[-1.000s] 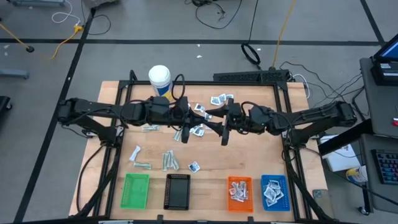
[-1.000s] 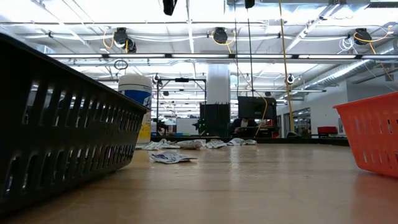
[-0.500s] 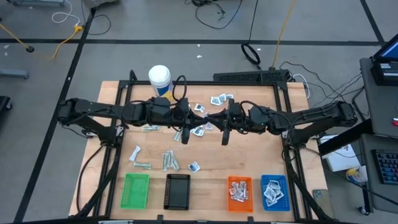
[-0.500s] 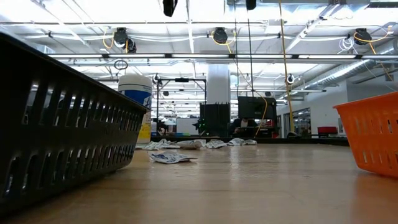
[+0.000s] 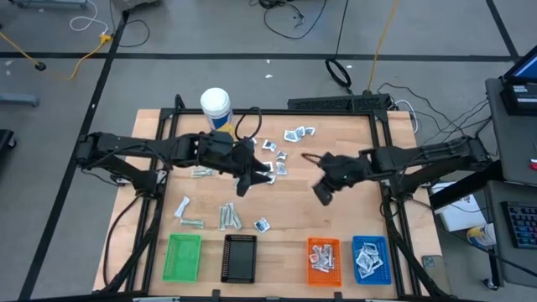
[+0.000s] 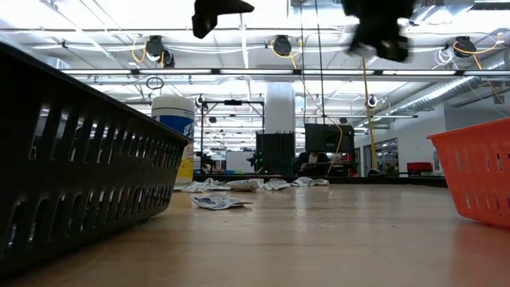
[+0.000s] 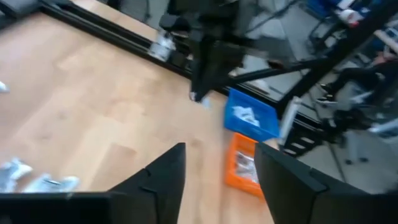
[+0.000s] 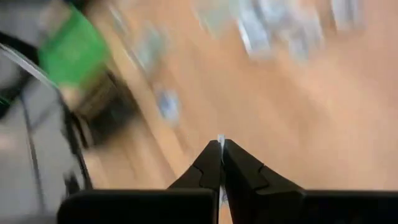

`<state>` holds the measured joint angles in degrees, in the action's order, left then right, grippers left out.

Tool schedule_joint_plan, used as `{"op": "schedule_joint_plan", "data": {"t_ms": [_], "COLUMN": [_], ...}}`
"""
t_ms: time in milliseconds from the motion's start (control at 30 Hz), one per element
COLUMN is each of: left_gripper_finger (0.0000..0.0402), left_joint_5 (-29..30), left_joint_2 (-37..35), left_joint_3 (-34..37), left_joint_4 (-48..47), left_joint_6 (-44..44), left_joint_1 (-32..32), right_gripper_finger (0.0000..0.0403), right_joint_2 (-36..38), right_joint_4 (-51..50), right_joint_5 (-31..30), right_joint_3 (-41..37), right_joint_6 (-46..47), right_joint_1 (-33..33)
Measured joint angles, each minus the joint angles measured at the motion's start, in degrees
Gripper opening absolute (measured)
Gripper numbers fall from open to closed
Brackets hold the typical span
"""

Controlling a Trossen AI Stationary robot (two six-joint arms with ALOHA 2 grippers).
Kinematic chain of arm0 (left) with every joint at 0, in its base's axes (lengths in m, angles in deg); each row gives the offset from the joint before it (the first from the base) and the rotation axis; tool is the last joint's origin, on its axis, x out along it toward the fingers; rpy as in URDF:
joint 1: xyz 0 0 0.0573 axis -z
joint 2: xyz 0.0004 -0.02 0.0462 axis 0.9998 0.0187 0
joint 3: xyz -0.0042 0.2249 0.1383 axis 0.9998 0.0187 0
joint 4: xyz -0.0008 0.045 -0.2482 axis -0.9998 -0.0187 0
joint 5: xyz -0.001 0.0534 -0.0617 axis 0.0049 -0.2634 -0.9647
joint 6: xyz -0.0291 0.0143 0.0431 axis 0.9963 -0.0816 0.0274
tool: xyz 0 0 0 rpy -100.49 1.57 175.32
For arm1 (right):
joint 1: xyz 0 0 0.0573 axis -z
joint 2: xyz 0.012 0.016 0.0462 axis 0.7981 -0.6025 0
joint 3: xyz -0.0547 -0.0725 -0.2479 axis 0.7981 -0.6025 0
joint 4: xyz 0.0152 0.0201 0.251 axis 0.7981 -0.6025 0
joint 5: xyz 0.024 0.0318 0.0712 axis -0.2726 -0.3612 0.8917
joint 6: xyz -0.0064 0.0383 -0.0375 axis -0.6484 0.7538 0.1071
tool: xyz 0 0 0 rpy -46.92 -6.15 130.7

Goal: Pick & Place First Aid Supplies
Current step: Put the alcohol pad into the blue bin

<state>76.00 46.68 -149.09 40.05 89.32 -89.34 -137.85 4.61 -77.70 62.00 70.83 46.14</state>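
Observation:
The first aid supplies lie loose on the wooden table: white-and-blue sachets (image 5: 298, 133) at the far middle, more sachets (image 5: 270, 168) by my left gripper, pale strips (image 5: 229, 216) at the near left. My left gripper (image 5: 244, 186) hangs open above the table's middle, with nothing between its fingers (image 7: 219, 149). My right gripper (image 5: 322, 196) hangs to its right, slanting down and shut on a small white packet (image 8: 220, 139). In the low view both grippers show at the top edge, the left (image 6: 215, 12) and the right (image 6: 378, 32). My right gripper pinches a small white packet between its two fingertips; only a pale sliver (image 8: 220, 139) shows past them. The left wrist view shows the same pale bit (image 7: 200, 98) at the tip of the down-slanting fingers. The packet is lifted clear of the table.
Along the near edge stand a green tray (image 5: 185, 256), a black tray (image 5: 241, 257), an orange tray (image 5: 323, 256) and a blue tray (image 5: 370, 257), the last two holding packets. A white bottle (image 5: 216, 107) stands at the far left. Bare wood lies below the right gripper.
The two grippers stood tip to tip above the table's middle and have parted. My right gripper has swung toward the right and near edges, sunk and tipped downward. My left gripper has tipped down a little; both now reach into the top of the low view.

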Motion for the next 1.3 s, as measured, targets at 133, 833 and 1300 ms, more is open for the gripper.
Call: {"op": "schedule_joint_plan", "data": {"t_ms": [133, 833, 1300], "left_gripper_finger": [0.0212, 0.0214, 0.0214], "left_joint_5": [-3.9, -9.1, -13.5], "left_joint_2": [0.0, 0.0, 0.0], "left_joint_3": [0.0, 0.0, 0.0], "left_joint_4": [-0.4, -0.3, -0.3], "left_joint_6": [1.4, 2.3, 3.7], "left_joint_1": [-0.5, -0.9, -2.7], "right_gripper_finger": [0.0001, 0.0000, 0.0000], "right_joint_2": [-0.5, 1.4, -7.0], "right_joint_4": [-18.1, -33.5, -26.1], "right_joint_5": [5.7, 4.1, 4.4], "right_joint_3": [0.0, 0.0, -1.0], "right_joint_6": [11.6, 63.6, 78.1], "right_joint_1": [-0.1, -26.6, -43.0]}}
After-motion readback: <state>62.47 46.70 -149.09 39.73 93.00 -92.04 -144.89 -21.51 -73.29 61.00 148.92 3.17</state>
